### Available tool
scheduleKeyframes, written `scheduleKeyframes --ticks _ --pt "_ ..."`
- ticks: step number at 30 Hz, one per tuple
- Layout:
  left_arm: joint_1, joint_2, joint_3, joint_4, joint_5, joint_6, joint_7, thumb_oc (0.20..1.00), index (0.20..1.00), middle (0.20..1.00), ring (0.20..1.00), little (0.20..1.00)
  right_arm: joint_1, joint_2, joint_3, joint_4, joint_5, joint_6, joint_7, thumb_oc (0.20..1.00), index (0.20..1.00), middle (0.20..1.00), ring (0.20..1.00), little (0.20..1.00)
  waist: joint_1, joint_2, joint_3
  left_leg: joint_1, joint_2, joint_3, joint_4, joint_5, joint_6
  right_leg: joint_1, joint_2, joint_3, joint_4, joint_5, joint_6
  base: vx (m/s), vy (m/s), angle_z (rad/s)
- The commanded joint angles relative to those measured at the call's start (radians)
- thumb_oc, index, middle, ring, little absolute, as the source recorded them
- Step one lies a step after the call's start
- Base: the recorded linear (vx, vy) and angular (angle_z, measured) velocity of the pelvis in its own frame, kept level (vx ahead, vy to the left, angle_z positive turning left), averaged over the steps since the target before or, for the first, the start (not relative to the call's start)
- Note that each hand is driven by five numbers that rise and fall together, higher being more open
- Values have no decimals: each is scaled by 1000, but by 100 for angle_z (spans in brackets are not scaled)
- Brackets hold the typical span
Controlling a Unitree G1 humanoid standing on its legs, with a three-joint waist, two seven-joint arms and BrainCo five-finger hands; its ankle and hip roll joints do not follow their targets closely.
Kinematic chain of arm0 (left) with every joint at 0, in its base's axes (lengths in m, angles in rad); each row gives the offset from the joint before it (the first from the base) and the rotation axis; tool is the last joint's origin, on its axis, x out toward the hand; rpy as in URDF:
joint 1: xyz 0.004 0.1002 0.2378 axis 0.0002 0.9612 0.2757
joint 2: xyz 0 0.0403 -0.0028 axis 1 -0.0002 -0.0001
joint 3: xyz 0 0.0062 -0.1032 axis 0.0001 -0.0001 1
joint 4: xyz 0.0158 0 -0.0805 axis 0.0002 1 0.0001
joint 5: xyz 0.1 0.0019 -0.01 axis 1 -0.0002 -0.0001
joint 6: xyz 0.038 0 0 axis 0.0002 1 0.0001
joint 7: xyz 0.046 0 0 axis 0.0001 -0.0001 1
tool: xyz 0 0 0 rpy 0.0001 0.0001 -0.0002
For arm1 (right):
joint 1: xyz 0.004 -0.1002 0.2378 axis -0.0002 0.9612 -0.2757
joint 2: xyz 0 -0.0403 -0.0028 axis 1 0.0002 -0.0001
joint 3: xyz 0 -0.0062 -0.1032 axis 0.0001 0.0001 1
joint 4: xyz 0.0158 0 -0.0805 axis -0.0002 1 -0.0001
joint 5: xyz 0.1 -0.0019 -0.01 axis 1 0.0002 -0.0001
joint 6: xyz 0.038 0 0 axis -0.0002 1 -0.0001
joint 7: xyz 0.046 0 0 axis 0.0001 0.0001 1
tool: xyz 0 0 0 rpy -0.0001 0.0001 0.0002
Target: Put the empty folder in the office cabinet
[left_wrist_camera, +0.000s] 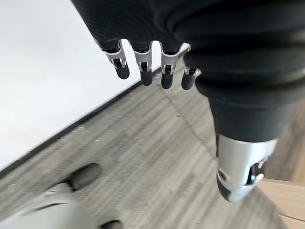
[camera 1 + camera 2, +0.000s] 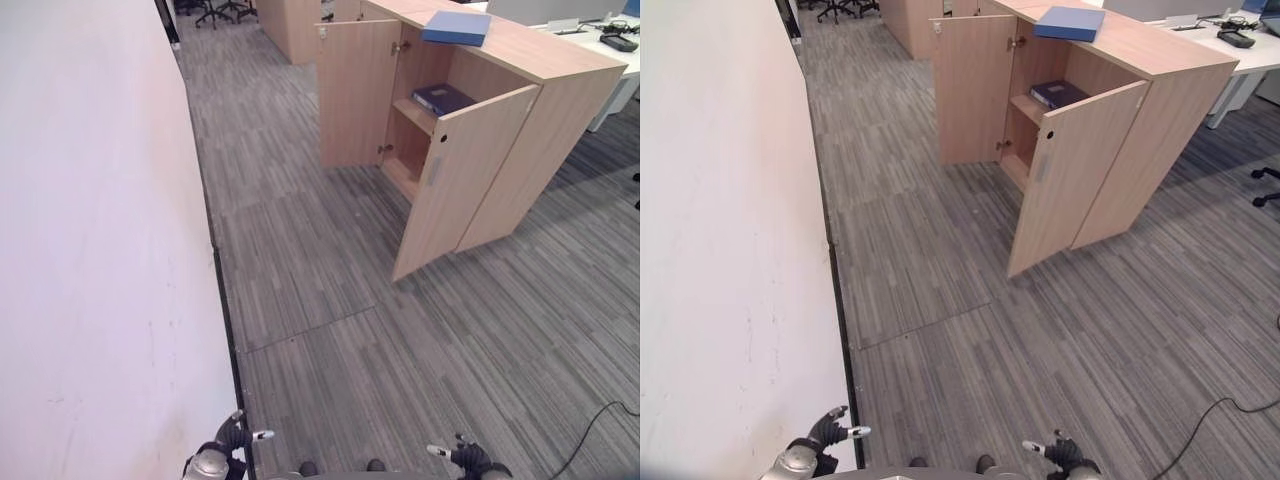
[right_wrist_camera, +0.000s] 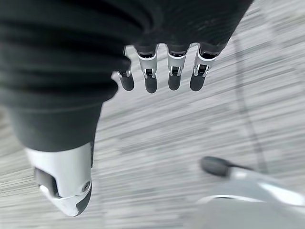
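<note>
Grey striped carpet (image 2: 330, 330) is lying under both of my hands, which are hanging low at the near edge of the head views with nothing in them. My left hand (image 2: 232, 436) is dangling beside the white wall (image 2: 100, 250), just by the dark baseboard strip (image 2: 222, 290); in its wrist view its fingers (image 1: 145, 71) are pointing down at the floor, straight and relaxed, with the thumb (image 1: 240, 174) standing apart, and nothing is sitting between them. My right hand (image 2: 468, 458) is hanging the same way on the other side; its fingers (image 3: 174, 76) are loosely extended over the carpet, the thumb (image 3: 64, 183) held off to one side, empty too.

Well apart from me, across the floor, the light wooden office cabinet (image 2: 560, 110) is standing with both doors swung open: the left door (image 2: 358, 92) is turned back toward the wall side, the right door (image 2: 462, 180) is angling out toward me. A light blue folder (image 2: 456, 27) is lying flat on the cabinet's top, one corner reaching out over the front edge above the open compartment. Inside, on the middle shelf (image 2: 414, 115), a darker blue folder (image 2: 443, 98) is lying flat. Whether either folder is empty I cannot tell. Beyond the cabinet a white desk (image 2: 615, 62) is carrying a dark device (image 2: 619, 42), and office chairs (image 2: 222, 10) are standing far back.
</note>
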Motion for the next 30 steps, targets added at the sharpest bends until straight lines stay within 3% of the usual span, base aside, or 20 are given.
scheduleKeyframes --ticks 1,5,7,8,30 --pt "-27 31 -8 -35 -35 -41 -9 1000 1000 1000 1000 1000 -25 -24 27 -60 30 -37 7 1000 1000 1000 1000 1000 2 -32 -3 36 85 35 2 -64 -89 -8 -116 1 -4 -9 144 0 0 0" --pt "-24 26 -12 -46 -37 -44 -12 1000 1000 1000 1000 1000 -24 -23 37 -73 23 -35 12 1000 1000 1000 1000 1000 4 -32 -2 35 84 35 2 -65 -89 -8 -116 1 -4 -8 144 0 0 0" --pt "-48 51 -21 -60 -10 -77 11 1000 1000 1000 1000 1000 -14 -16 40 -69 29 -44 9 1000 1000 1000 1000 1000 5 -32 -4 37 83 34 2 -65 -90 -6 -115 0 -4 -10 144 0 0 0" --pt "-42 41 -17 29 9 -38 12 1000 1000 1000 1000 1000 -13 -11 42 -57 29 -41 10 1000 1000 1000 1000 1000 6 -31 -5 36 83 35 2 -63 -90 -7 -115 1 -4 -9 144 0 0 0" --pt "-54 27 -7 68 -37 -47 1 1000 1000 1000 1000 1000 -22 6 24 57 62 -30 16 1000 1000 1000 1000 1000 -3 -27 -15 32 83 25 2 -62 -92 -6 -111 11 -4 -17 139 2 0 -1"
